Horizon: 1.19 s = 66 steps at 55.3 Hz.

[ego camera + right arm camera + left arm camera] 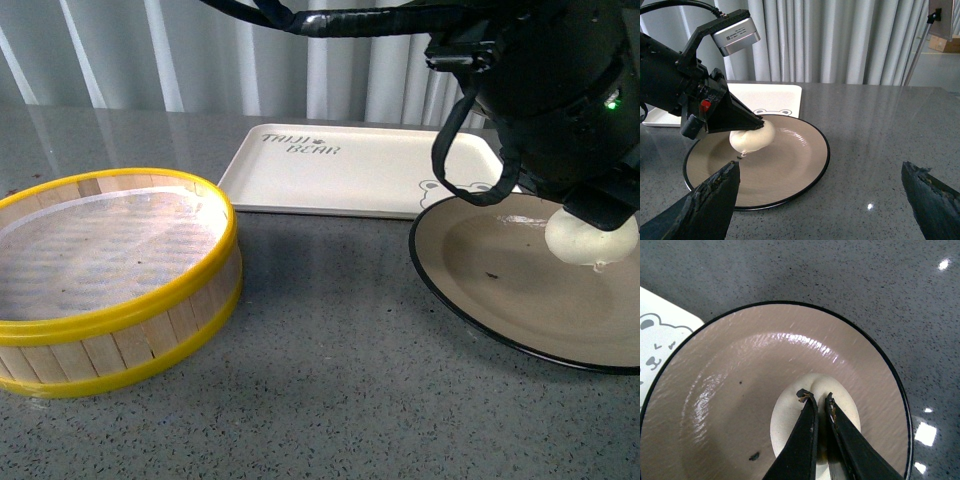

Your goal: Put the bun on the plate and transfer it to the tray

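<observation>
The left gripper (816, 397) is out over the plate (490, 290), its two dark fingers (805, 440) pinched nearly together on the bun (752, 136). The bun sits low at the plate's middle, and a small white scrap hangs beneath it. Whether it actually rests on the surface, I cannot tell. The plate lies on the grey table (330, 400), its far rim just beside the near corner of the tray (350, 170), the corner with the bear face. Off to the left stands the bamboo steamer (130, 345), yellow-rimmed, a white liner inside. The right gripper (820, 167) hangs near the plate with its jaws spread wide, holding nothing.
</observation>
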Motion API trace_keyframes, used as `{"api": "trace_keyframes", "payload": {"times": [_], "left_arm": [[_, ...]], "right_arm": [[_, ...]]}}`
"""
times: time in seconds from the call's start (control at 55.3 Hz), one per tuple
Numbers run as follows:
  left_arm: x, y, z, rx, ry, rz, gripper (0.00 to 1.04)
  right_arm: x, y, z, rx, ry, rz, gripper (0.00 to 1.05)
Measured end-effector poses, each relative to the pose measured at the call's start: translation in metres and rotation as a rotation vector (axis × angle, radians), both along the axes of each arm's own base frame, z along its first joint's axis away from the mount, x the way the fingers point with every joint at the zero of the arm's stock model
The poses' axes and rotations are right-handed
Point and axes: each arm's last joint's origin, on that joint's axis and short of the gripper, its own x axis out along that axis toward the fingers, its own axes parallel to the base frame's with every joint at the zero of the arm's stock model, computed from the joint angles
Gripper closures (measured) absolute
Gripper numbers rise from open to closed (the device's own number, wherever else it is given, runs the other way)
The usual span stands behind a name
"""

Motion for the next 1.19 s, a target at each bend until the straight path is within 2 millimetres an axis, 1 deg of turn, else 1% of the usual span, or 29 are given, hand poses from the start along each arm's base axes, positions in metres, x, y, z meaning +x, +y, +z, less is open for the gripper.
{"api": "trace_keyframes", "payload": {"times": [0.09,0.127,0.181,0.325,0.416,0.687,0.922,1.193], "left_arm": [[0.006,-0.01,-0.007,0.007,-0.041,0.033,1.01],[0.011,-0.014,-0.012,0.014,-0.042,0.039,1.01],[0.014,-0.016,-0.016,0.023,-0.045,0.046,1.01],[0.027,-0.016,-0.022,0.035,-0.046,0.066,1.01],[0.03,-0.015,-0.024,0.043,-0.053,0.073,1.01],[0.03,-0.014,-0.028,0.053,-0.045,0.052,1.01],[0.025,-0.009,-0.045,0.097,-0.017,0.042,1.01],[0.025,-0.009,-0.046,0.092,-0.021,0.049,1.01]], "right_arm": [[0.0,0.0,0.0,0.0,0.0,0.0,0.08],[0.0,0.0,0.0,0.0,0.0,0.0,0.08],[0.0,0.0,0.0,0.0,0.0,0.0,0.08],[0.0,0.0,0.0,0.0,0.0,0.0,0.08],[0.0,0.0,0.0,0.0,0.0,0.0,0.08],[0.0,0.0,0.0,0.0,0.0,0.0,0.08],[0.0,0.0,0.0,0.0,0.0,0.0,0.08],[0.0,0.0,0.0,0.0,0.0,0.0,0.08]]}}
